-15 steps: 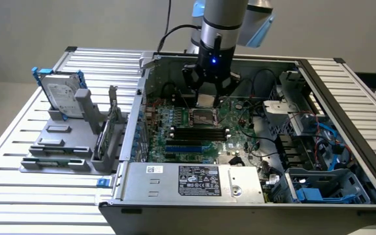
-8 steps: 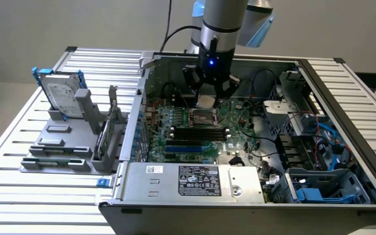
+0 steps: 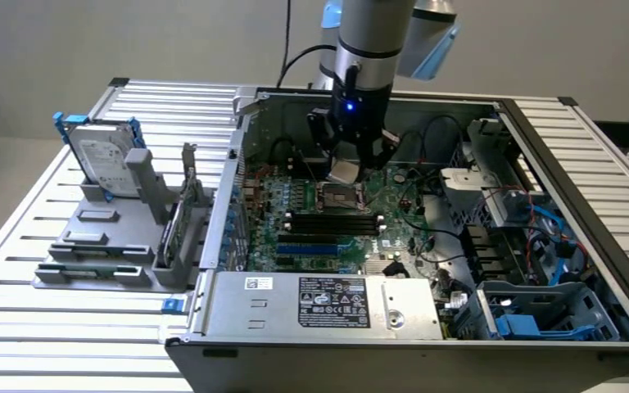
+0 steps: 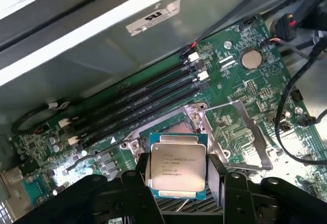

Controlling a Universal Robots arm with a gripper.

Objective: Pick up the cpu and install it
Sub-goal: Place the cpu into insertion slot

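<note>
Exterior view. Noted: grey-sleeved Universal Robots arm (image 3: 375, 33) reaching down into open dark computer case (image 3: 402, 364) laid flat on slatted aluminium bench (image 3: 20, 270). Black end effector (image 3: 346, 168) low over green motherboard (image 3: 400, 236), clamped on small flat square cpu with silver-grey metal top (image 3: 344, 171). Chip held just above dark square metal-framed socket (image 3: 340, 195), not yet seated in it. Contact between chip and socket: cannot tell. Black memory slots (image 3: 334, 221) just beside socket, on the side toward silver power supply box with dark label (image 3: 326, 301). At the exterior view's left, outside case: grey plastic fixture (image 3: 107, 237) on bench, carrying upright silver hard drive with white label and blue bracket (image 3: 105, 155), well apart from end effector.

Wrist view. Closer detail of grasp: black fingers (image 4: 138, 183) pressed against opposite edges of cpu (image 4: 177, 160), end effector (image 4: 178, 169) closed on it. Lines of printed text across chip top, too small to read; green substrate edge around metal lid. Beyond chip, socket (image 4: 173, 127) open and unfilled, silver load frame (image 4: 245, 132) swung open to one side, thin lever wire beside it. Long memory slots (image 4: 138, 101) running parallel just past socket. Round silver coin cell (image 4: 250, 59) further across board.
</note>
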